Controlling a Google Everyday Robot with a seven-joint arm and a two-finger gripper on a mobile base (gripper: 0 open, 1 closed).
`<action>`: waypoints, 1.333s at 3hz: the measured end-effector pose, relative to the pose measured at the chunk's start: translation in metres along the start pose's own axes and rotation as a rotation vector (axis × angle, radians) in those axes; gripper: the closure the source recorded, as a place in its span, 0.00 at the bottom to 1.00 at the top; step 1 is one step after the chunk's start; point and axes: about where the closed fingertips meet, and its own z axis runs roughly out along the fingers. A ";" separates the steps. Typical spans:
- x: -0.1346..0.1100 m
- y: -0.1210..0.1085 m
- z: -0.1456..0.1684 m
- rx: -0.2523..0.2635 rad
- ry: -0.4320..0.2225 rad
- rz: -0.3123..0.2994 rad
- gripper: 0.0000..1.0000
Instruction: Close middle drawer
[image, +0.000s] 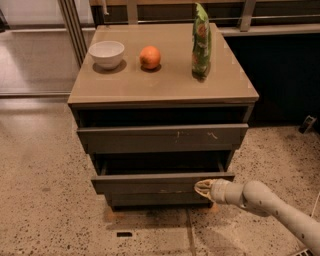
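One white bowl (106, 52), one orange (149, 57) and one green snack bag (201, 42) stand on the tan cabinet surface (165, 82) over a speckled floor (45, 200). Of three drawer fronts, the middle drawer (150, 183) sits partly pulled out. The arm (270, 205) reaches low from the right, and the gripper (202, 188), jaws pressed together, touches that drawer's front.

The gripper (204, 188) sits right at the drawer (150, 183) front's right end, covering a bit of it. The arm (280, 210) runs off the bottom-right corner. The drawer's inside is mostly dark, so no telling what's in there. The bottom front (155, 199) only peeks out underneath. The bag (201, 42) print is unreadable, and the small dark thing (124, 234) on the floor (50, 210) is anyone's guess.
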 end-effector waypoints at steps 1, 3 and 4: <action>0.003 -0.017 0.009 0.011 0.035 0.014 1.00; 0.007 -0.039 0.021 0.022 0.072 0.034 1.00; 0.010 -0.054 0.023 0.036 0.107 0.050 1.00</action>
